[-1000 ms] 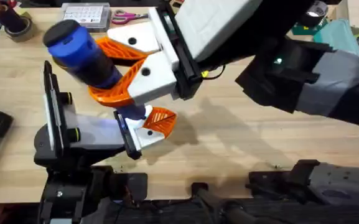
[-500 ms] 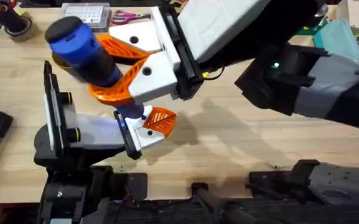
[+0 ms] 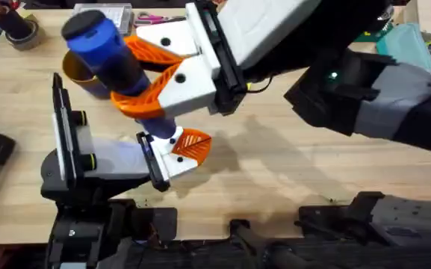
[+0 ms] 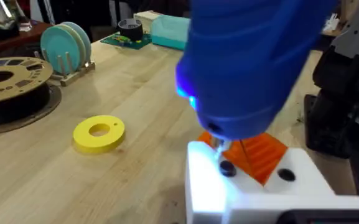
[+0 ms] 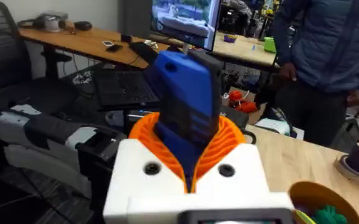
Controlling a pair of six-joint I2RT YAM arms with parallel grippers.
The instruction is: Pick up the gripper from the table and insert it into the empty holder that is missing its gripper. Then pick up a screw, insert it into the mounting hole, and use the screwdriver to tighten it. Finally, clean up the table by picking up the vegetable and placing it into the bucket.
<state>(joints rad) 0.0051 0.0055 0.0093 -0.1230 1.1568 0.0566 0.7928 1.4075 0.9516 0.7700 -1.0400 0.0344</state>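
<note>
My right gripper (image 3: pixel 144 78) reaches across the table and is shut on the blue screwdriver (image 3: pixel 103 56), which stands tilted with its top toward the far left. In the right wrist view, orange ribbed pads (image 5: pixel 229 146) clamp the screwdriver (image 5: pixel 185 106). Its thin tip (image 4: pixel 219 152) comes down on the white holder (image 4: pixel 241 190) of my left gripper (image 3: pixel 166 153), beside a dark hole. The orange gripper (image 3: pixel 193 144) sits in that holder. No screw can be made out. The mustard bucket (image 5: pixel 316 196) holds something green (image 5: pixel 328 214); whether this is the vegetable is unclear.
A yellow ring (image 4: pixel 99 132), a brown filament spool (image 4: pixel 11 87) and a rack of teal plates (image 4: pixel 67 50) stand on the wood table. Scissors (image 3: pixel 152 18) and a clear parts box (image 3: pixel 114 13) lie along the far edge. A person stands behind the table (image 5: pixel 319 56).
The right gripper and the screwdriver have shifted slightly toward the far side, and the screwdriver now stands more upright. The left arm has not moved.
</note>
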